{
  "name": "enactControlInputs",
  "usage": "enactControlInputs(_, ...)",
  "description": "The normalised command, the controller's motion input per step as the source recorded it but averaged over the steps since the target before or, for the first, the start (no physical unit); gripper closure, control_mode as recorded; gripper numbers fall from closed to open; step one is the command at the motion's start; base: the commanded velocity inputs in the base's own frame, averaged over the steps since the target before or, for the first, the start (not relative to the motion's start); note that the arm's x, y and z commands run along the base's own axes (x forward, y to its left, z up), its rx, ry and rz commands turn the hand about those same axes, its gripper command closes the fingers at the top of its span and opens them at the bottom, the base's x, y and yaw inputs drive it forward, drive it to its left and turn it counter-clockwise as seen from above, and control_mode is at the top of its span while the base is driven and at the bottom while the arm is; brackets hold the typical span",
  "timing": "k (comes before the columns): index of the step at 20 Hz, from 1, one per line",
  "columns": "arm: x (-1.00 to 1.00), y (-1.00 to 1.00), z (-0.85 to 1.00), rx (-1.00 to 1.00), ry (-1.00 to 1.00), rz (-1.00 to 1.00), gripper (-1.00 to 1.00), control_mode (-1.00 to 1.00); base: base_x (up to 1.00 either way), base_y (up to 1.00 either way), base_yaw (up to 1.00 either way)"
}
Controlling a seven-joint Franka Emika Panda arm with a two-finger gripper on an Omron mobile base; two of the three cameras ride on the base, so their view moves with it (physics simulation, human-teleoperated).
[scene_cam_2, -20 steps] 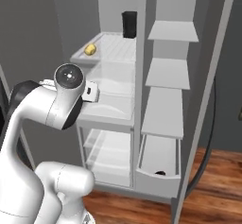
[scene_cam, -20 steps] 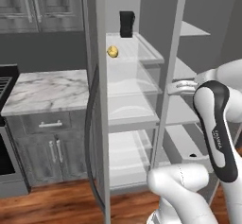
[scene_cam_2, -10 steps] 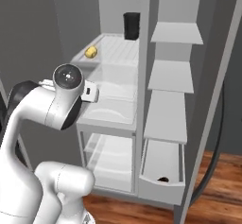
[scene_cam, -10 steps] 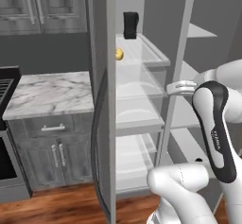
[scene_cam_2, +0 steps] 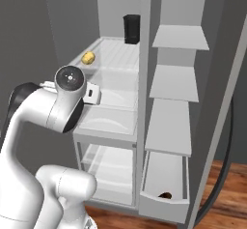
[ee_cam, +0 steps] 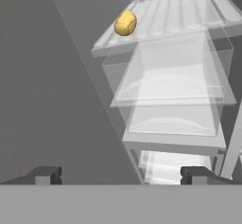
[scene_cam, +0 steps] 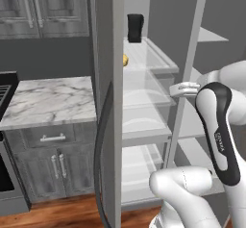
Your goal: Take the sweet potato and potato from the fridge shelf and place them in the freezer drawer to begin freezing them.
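Meanwhile base has rolled closer; potato [scene_cam_2: 88, 58] unmoved.

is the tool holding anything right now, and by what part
Nothing is held. In the hand view the tool is open, with only the fridge showing between its tips. The potato lies on the fridge shelf, far ahead of it.

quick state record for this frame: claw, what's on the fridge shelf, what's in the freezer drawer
claw: open, empty, tips wide apart, aimed forward and down at the fridge interior
fridge shelf: ribbed translucent top shelf
potato: yellow, near the shelf's front left corner
black container: upright at the shelf's back
freezer drawer: pulled out, low on the right
dark item: small, lying inside the drawer near its front wall, likely the sweet potato
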Motion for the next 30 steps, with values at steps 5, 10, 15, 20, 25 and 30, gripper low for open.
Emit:
enactControlInputs(5,0.00,0.00,0.00,0.00,0.00,0.00,-1.00,1.00,0.00,0.06,0.00)
enactControlInputs(10,0.14,0.25,0.32,0.00,0.00,-0.08,-1.00,-1.00,0.00,0.06,0.00)
enactControlInputs(15,0.51,0.51,0.63,0.00,0.00,-0.15,-1.00,-1.00,0.00,0.00,0.00)
enactControlInputs(20,0.81,0.13,0.28,0.00,0.02,-0.11,-1.00,-1.00,0.00,0.00,0.00)
enactControlInputs(25,0.84,0.00,-0.01,-0.02,0.02,-0.01,-1.00,-1.00,0.00,0.00,0.00)
enactControlInputs(30,0.79,0.01,-0.27,-0.03,0.05,-0.01,-1.00,-1.00,0.00,0.00,0.00)
